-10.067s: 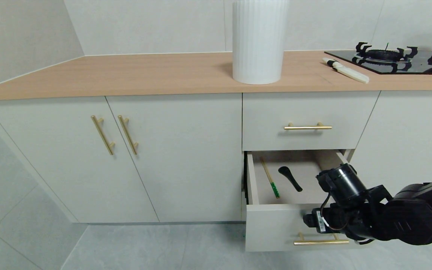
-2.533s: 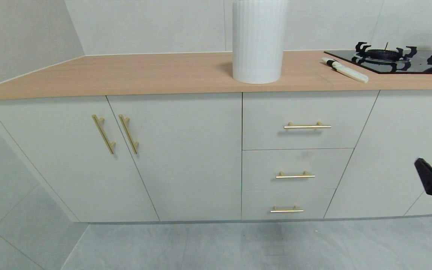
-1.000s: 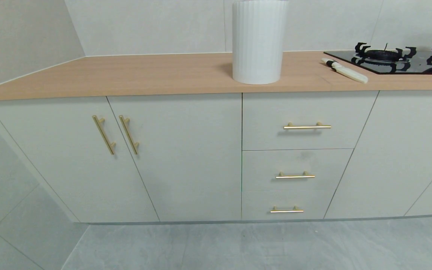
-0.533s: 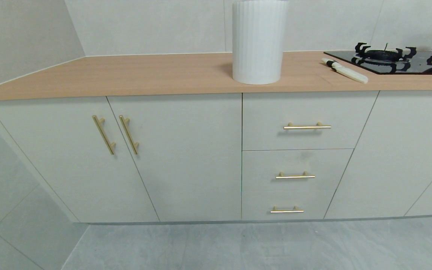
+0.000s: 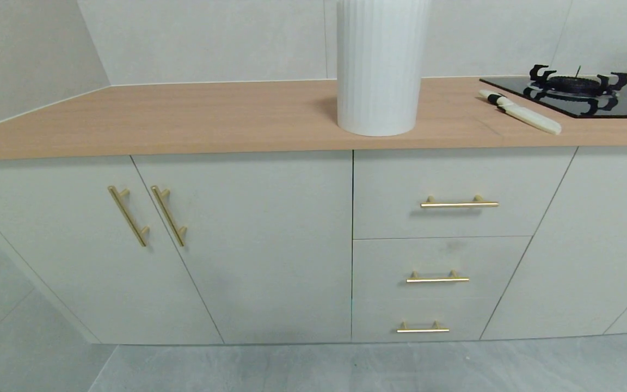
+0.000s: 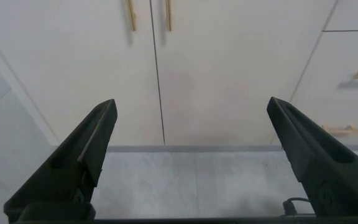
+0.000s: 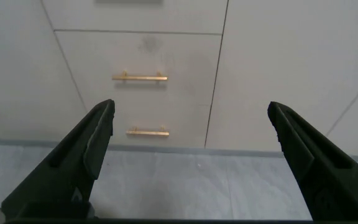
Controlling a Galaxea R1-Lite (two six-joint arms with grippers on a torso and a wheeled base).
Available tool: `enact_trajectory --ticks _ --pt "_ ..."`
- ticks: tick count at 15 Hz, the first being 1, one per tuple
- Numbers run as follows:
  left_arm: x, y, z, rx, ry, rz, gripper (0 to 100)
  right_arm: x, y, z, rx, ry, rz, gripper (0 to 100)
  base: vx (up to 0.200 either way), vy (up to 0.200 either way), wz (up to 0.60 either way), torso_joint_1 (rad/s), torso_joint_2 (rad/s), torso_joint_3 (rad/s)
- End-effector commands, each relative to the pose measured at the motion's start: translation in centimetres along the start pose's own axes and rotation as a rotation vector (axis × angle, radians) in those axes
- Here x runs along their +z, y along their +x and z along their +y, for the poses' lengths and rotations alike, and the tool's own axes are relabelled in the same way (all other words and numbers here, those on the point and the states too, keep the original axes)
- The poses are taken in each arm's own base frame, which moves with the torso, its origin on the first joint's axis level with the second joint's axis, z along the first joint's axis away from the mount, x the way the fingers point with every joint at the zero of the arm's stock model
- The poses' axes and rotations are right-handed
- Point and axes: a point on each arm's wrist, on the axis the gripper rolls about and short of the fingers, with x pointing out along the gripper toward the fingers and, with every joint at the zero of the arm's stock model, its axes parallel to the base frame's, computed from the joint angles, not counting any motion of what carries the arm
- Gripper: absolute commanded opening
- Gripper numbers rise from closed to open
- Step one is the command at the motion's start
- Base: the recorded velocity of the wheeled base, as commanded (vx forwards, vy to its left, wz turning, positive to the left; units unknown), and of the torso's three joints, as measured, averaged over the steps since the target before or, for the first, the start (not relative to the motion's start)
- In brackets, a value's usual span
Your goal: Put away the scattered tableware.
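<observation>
Okay so both arms are low facing the pale grey cabinet fronts [image 5: 264, 245], left end effector [image 6: 190, 102] and right end effector [image 7: 190, 104] each spread wide and empty. I read that as an empty-handed move, since there's nothing to carry. All three brass-handled drawers [image 5: 438, 261] are shut. One loose piece: a cream-white knife with a black band [image 5: 520, 111], lying on the wooden surface [image 5: 210, 117] just beside the black gas hob [image 5: 580, 95], well above both end effectors.
</observation>
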Motion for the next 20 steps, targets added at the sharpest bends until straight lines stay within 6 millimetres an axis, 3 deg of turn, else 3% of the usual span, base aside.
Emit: enact_trajectory --ticks 1,16,20 --pt "0.00 0.00 0.00 0.001 -0.001 0.000 100 -0.01 0.02 0.00 0.001 -0.001 0.003 100 0.200 0.000 0.00 -0.002 0.00 0.002" --pt "0.00 0.01 0.00 0.001 -0.001 0.002 100 -0.01 0.02 0.00 0.001 -0.001 0.003 100 0.200 0.000 0.00 0.002 0.00 0.001" --pt "0.00 0.00 0.00 -0.001 -0.001 0.000 100 -0.01 0.02 0.00 0.001 -0.001 0.003 100 0.000 0.000 0.00 0.000 0.00 0.000"
